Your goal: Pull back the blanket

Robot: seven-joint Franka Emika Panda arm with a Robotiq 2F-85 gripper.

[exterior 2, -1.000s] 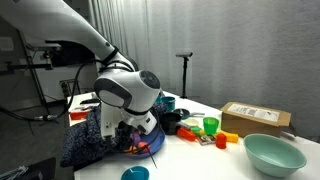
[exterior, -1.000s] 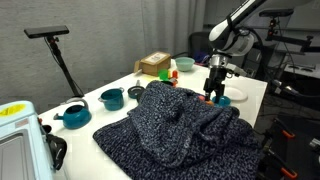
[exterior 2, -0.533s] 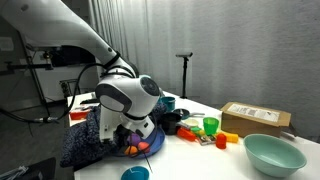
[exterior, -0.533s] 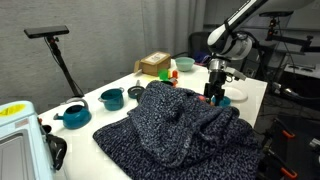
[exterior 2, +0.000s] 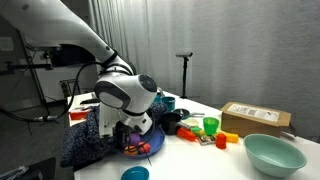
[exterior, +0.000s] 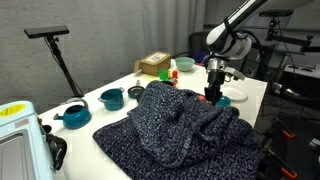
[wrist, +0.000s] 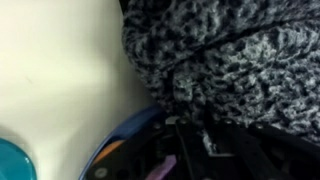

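While my gripper (exterior: 213, 94) sat at edge of the thick navy-grey speckled knit blanket (exterior: 175, 125), I couldn't judge jaw width, wrist pic too blurry.

Jaws unreadable, edges cropped.
In an exterior view the gripper (exterior: 213, 92) is too small to show how its jaws stand. The wrist view is blurred, and the blanket (exterior: 175, 125) runs off the top and right edges.
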